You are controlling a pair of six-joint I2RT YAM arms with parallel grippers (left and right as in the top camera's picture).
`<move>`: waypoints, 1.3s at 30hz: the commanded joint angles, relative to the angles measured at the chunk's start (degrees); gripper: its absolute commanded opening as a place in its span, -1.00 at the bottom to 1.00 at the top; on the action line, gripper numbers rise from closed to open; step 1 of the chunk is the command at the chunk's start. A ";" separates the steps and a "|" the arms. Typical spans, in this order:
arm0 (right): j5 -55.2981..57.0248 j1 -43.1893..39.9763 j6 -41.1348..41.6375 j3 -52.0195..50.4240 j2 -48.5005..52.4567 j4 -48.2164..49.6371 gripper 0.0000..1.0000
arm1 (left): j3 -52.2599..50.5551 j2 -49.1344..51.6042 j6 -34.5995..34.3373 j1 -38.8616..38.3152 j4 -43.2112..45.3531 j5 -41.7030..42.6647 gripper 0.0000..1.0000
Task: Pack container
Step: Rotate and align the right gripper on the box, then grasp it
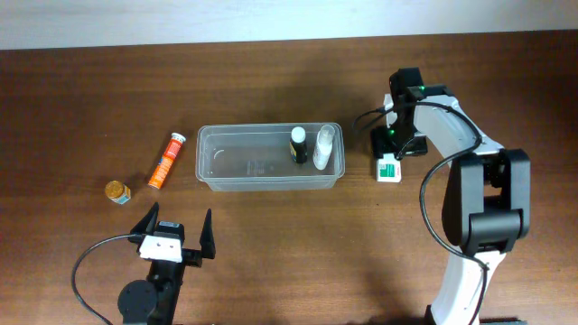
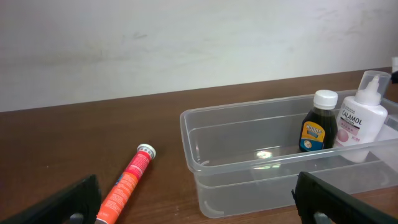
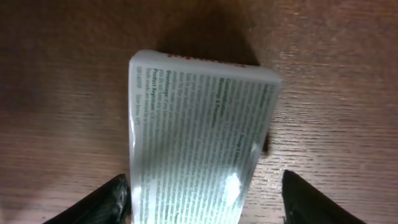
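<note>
The clear plastic container (image 1: 269, 158) sits mid-table and holds a small dark bottle (image 1: 297, 146) and a white calamine bottle (image 1: 323, 148); it also shows in the left wrist view (image 2: 249, 155). A white-and-green carton (image 1: 389, 168) lies on the table to its right, and fills the right wrist view (image 3: 199, 137). My right gripper (image 3: 202, 202) is open, its fingers on either side of the carton's near end, one finger close to its left side. My left gripper (image 1: 174, 236) is open and empty near the front edge, below the container's left end.
An orange tube (image 1: 166, 160) lies left of the container, also in the left wrist view (image 2: 127, 180). A small round tin (image 1: 117, 191) sits further left. A pale wall runs behind the table's far edge.
</note>
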 commanded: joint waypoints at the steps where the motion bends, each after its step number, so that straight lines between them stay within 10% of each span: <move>1: 0.07 -0.37 0.04 -0.26 1.38 0.35 0.31 | -0.44 -0.44 0.90 0.24 0.02 0.02 0.99; 14: -0.63 -0.35 0.90 -0.24 1.38 -0.04 -0.05 | -0.42 -0.44 0.90 0.24 0.02 0.02 0.99; 31: -0.57 -0.26 0.57 6.93 -7.61 -8.61 -0.07 | -0.42 -0.44 0.90 0.24 0.02 0.02 0.99; 39: -0.59 -0.26 -2.58 4.72 -6.71 -7.13 0.25 | -0.44 -0.44 0.90 0.24 0.02 0.02 0.99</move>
